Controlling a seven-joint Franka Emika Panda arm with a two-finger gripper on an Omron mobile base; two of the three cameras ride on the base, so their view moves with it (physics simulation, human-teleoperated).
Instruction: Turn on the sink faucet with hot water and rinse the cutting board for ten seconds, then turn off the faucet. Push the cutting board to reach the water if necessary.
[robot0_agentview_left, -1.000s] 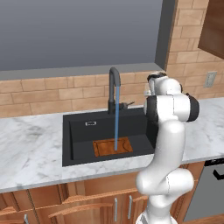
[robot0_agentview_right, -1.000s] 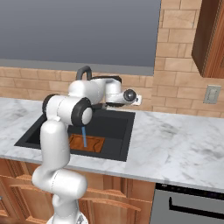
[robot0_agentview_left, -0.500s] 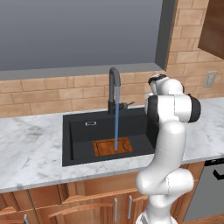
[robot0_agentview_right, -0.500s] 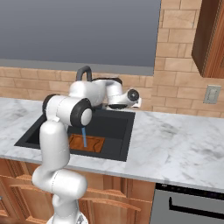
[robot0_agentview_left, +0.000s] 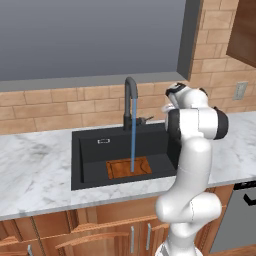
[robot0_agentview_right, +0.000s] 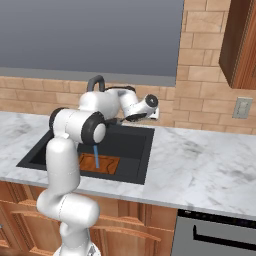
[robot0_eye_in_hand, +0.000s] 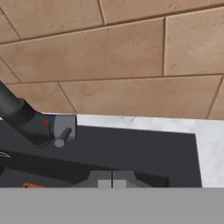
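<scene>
Cutting board (robot0_agentview_left: 129, 168) lies flat on the floor of the sink (robot0_agentview_left: 92, 150), with the water (robot0_agentview_left: 133, 135) from the faucet (robot0_agentview_left: 129, 97) landing on it. Our gripper (robot0_eye_in_hand: 112, 178) hovers right of the lever handle (robot0_eye_in_hand: 64, 129), fingertips pressed together, holding nothing. We judge the risk is swinging past that small lever and leaving water running.

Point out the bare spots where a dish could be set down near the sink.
Bare marble counter lies left of the sink, and more between its right rim and the wall outlet. Crowded: the middle of the basin holds the cutting board under the water; the faucet fills the rear rim.
</scene>
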